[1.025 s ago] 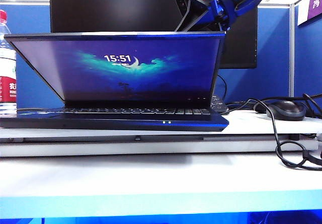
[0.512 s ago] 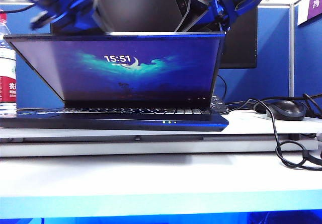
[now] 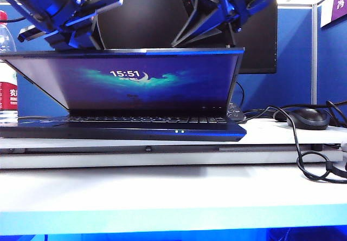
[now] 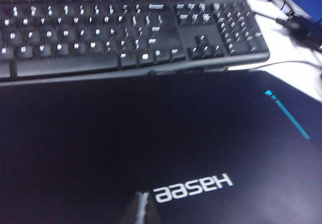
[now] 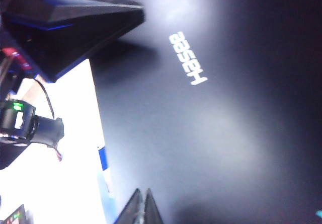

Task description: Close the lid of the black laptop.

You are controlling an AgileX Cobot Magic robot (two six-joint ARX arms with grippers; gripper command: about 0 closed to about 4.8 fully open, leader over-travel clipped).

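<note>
Both closed, empty grippers, left gripper [image 3: 68, 21] and right gripper [image 3: 209, 21], bear on the back of the lid [image 3: 130, 81] to fold it toward the black laptop [image 3: 124, 127], centre-table.

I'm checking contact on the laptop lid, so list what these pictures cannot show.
- Left gripper touching the lid: exterior view, hidden behind the lid's top edge.
- Right gripper: same.
- Left fingertips: left wrist view, cut by the frame edge.
- Right fingertips: right wrist view, likewise.
</note>
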